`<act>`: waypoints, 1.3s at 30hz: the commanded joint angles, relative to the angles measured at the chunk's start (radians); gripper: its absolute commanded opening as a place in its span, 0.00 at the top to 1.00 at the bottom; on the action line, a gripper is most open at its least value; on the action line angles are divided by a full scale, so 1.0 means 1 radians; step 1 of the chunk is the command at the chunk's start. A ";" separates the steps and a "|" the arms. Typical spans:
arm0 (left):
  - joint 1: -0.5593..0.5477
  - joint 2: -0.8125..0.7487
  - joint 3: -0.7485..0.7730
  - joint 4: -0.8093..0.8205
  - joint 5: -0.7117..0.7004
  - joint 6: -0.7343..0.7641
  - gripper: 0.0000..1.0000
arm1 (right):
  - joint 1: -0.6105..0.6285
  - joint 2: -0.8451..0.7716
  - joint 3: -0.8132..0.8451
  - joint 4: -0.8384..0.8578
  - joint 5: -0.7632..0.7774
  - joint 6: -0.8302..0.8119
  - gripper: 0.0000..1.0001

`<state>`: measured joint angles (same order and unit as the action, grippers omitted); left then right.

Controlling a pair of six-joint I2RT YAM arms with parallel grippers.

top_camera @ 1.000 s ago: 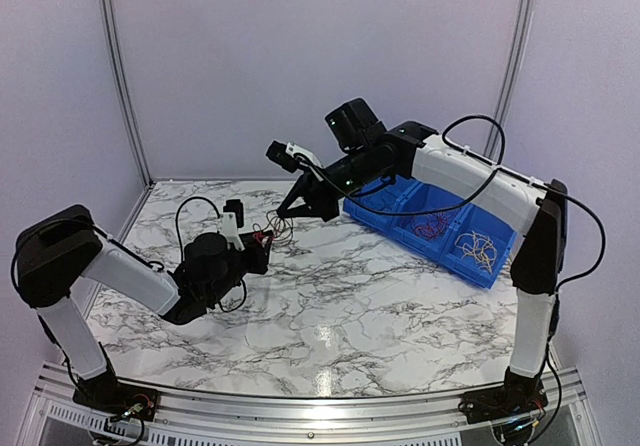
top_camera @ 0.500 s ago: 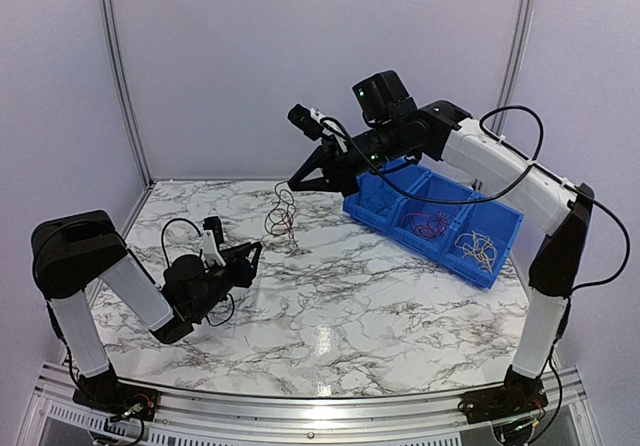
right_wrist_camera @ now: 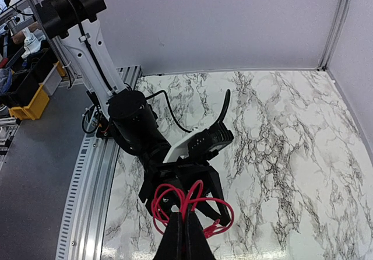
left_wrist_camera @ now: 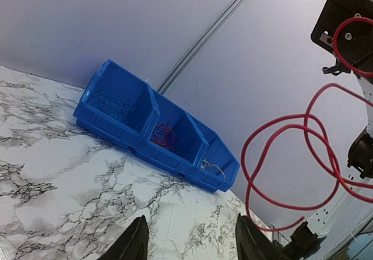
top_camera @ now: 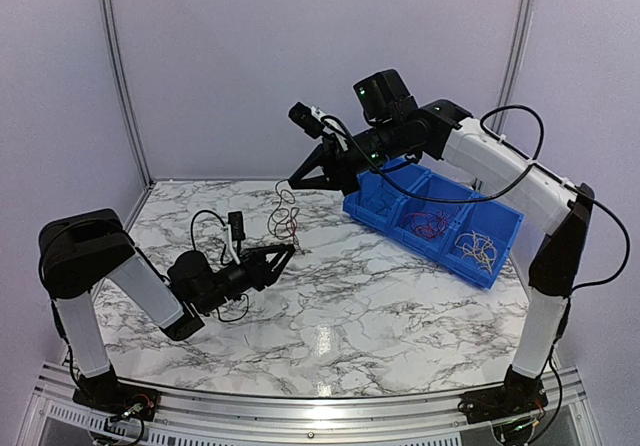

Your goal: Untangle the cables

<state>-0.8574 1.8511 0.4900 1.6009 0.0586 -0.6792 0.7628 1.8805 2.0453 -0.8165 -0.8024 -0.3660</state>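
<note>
My right gripper (top_camera: pixel 292 183) is raised above the back of the table and is shut on a red cable (top_camera: pixel 284 214), which hangs from it in loose loops. In the right wrist view the shut fingers (right_wrist_camera: pixel 186 231) pinch the red loops (right_wrist_camera: pixel 175 199) directly above the left arm's wrist (right_wrist_camera: pixel 137 126). My left gripper (top_camera: pixel 286 254) is low over the table, just below and in front of the hanging cable, open and empty. In the left wrist view (left_wrist_camera: pixel 192 242) its fingers stand wide apart, and the red cable (left_wrist_camera: pixel 280 172) hangs at the right.
A blue three-compartment bin (top_camera: pixel 420 246) stands at the back right, holding red wires (top_camera: pixel 430 228) and yellow wires (top_camera: pixel 475 251). The left wrist view shows the bin (left_wrist_camera: pixel 140 146) with blue wires (left_wrist_camera: pixel 111 99) in its left compartment. White walls enclose the marble table.
My right gripper lifted the red cable higher and now holds still. My left gripper let go, drew back, then moved right to under the hanging cable.
</note>
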 commanded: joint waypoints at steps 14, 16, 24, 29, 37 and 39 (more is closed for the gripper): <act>-0.012 -0.004 -0.004 0.141 0.136 -0.016 0.47 | -0.007 -0.013 0.016 0.006 0.005 0.006 1.00; -0.011 -0.006 0.000 0.142 0.126 -0.017 0.47 | -0.006 -0.011 0.013 0.007 -0.001 0.007 1.00; -0.011 0.028 0.056 0.156 0.140 -0.036 0.50 | 0.000 -0.011 -0.001 0.009 -0.011 0.011 1.00; -0.011 0.016 0.071 0.159 0.167 -0.029 0.51 | 0.001 -0.014 -0.016 0.010 -0.006 0.007 1.00; -0.010 0.043 0.104 0.159 0.167 -0.048 0.83 | 0.004 -0.015 -0.009 0.015 -0.012 0.015 1.00; -0.010 0.051 0.104 0.159 0.165 -0.051 0.91 | 0.002 -0.021 -0.001 0.012 -0.004 0.011 1.00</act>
<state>-0.8661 1.8801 0.5747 1.6093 0.2119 -0.7246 0.7628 1.8805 2.0258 -0.8158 -0.8032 -0.3656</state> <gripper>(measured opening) 0.147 0.022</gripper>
